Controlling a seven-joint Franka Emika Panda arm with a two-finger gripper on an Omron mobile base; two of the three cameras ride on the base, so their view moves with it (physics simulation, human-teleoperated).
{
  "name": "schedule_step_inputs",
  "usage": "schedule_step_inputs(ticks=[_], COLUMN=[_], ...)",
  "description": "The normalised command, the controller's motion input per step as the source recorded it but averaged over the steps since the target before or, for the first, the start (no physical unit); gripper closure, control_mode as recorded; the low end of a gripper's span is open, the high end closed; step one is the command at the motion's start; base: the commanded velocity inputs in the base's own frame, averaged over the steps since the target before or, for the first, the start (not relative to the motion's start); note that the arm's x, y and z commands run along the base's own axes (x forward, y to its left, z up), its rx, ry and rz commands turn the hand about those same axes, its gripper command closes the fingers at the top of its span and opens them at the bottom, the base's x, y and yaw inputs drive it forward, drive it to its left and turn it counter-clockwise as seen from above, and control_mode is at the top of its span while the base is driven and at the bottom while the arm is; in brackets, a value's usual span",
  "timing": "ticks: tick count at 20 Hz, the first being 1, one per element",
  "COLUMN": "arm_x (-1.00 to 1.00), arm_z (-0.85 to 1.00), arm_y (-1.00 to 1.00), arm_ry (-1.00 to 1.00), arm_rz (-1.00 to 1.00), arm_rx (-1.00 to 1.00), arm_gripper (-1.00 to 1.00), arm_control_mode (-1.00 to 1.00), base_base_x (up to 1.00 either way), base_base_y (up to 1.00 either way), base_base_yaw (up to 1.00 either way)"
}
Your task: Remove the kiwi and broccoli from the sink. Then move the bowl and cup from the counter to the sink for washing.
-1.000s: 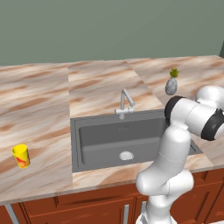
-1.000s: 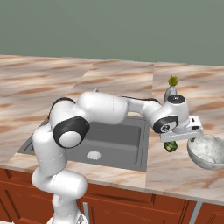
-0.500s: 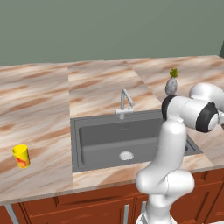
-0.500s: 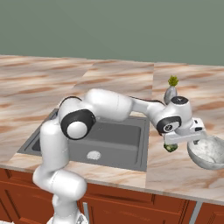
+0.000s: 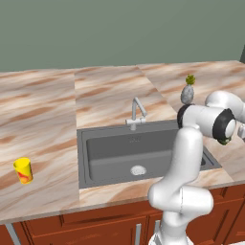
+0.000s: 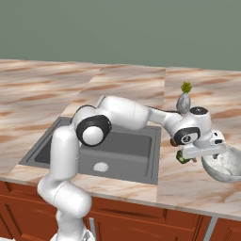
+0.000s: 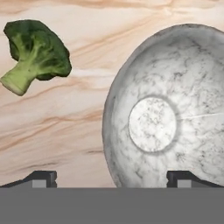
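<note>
My gripper [image 6: 203, 155] hangs open over the counter [image 6: 188, 181] right of the sink [image 6: 141, 167], pointing down. In the hand view its fingertips [image 7: 41, 178] straddle the left rim of the whitish-grey marbled bowl [image 7: 175, 118], nothing held. The bowl [image 6: 225, 164] sits just right of the hand. The broccoli [image 7: 37, 52] lies on the counter left of the bowl, and its green floret [image 6: 182, 157] shows under the hand. The yellow cup [image 5: 23, 170] stands on the counter far left of the sink [image 5: 95, 162]. The kiwi is partly in view on the counter just right of the sink.
A grey egg-shaped vase [image 6: 184, 101] with a green tuft stands behind the hand, right of the sink. The silver tap [image 5: 136, 112] rises at the sink's back edge. My arm spans the basin from left to right. The counter's front edge is close to the bowl.
The hand has drifted slightly right toward the bowl, and the arm's elbow has swung right over the sink. Jaws stay open; bowl and broccoli have not moved.
</note>
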Motion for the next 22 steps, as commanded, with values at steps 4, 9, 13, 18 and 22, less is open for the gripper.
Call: schedule_step_inputs(ticks=[4, 9, 13, 18, 22], arm_x=[0.09, 0.07, 0.07, 0.04, 0.05], arm_z=[-0.20, -0.18, -0.16, -0.16, -0.16], arm_y=[-0.18, -0.14, -0.08, -0.06, -0.06], arm_ry=[0.04, 0.01, 0.00, 0.00, 0.00], arm_rz=[0.00, 0.00, 0.00, 0.00, 0.00], arm_rx=[0.00, 0.01, 0.02, 0.02, 0.00], arm_gripper=[-1.00, -1.00, -1.00, -1.00, -1.00], arm_control_mode=[-1.00, -1.00, -1.00, -1.00, -1.00], base_base_x=[0.00, 0.00, 0.00, 0.00, 0.00], base_base_y=[0.00, 0.00, 0.00, 0.00, 0.00], base_base_yaw=[0.00, 0.00, 0.00, 0.00, 0.00])
